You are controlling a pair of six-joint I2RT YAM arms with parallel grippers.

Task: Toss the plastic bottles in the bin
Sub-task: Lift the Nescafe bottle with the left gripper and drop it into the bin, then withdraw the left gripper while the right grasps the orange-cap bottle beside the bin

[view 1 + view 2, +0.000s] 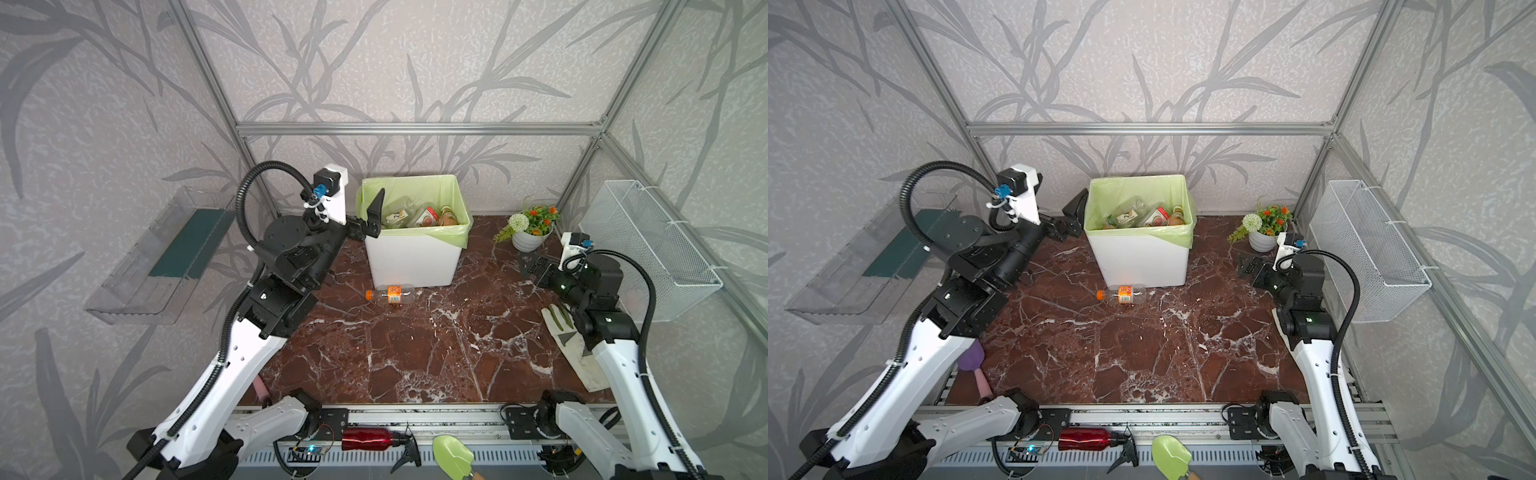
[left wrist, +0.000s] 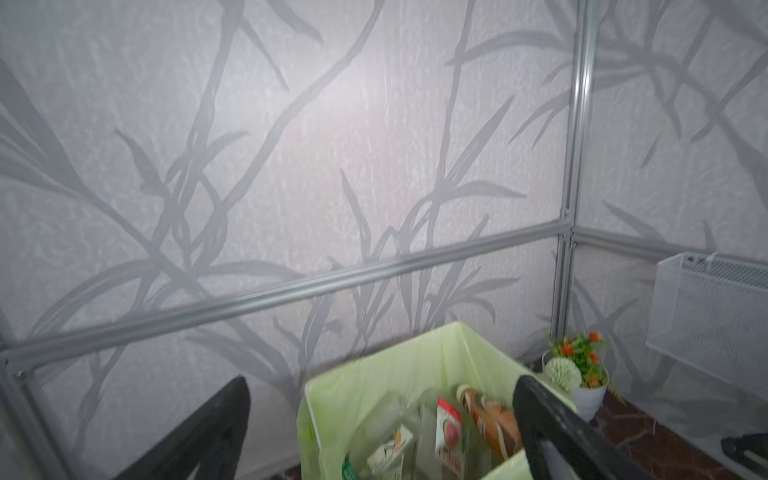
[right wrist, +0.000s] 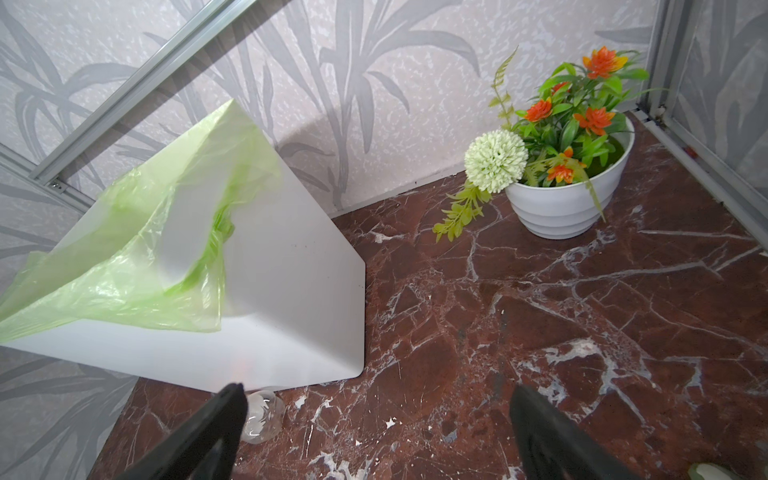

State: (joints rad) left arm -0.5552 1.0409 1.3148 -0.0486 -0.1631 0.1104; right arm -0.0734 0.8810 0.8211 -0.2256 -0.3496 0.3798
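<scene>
The bin (image 1: 415, 257) is a white tub with a light green bag over its rim, standing at the back middle in both top views (image 1: 1142, 262). Several plastic bottles (image 1: 419, 215) lie inside it, seen blurred in the left wrist view (image 2: 449, 428). One clear bottle with an orange cap and label (image 1: 390, 294) lies on the table just in front of the bin (image 1: 1123, 294); its clear base (image 3: 264, 417) shows in the right wrist view. My left gripper (image 1: 377, 214) hangs open and empty at the bin's left rim (image 2: 382, 390). At the right my right gripper (image 1: 530, 264) rests low, open and empty (image 3: 380, 395).
A white flower pot (image 1: 530, 235) stands right of the bin. A wire mesh basket (image 1: 648, 245) hangs on the right wall and a clear tray (image 1: 158, 257) on the left. A white glove (image 1: 573, 349) lies under the right arm. A red metallic bottle (image 1: 368, 439) and a green scoop (image 1: 453, 455) lie at the front rail.
</scene>
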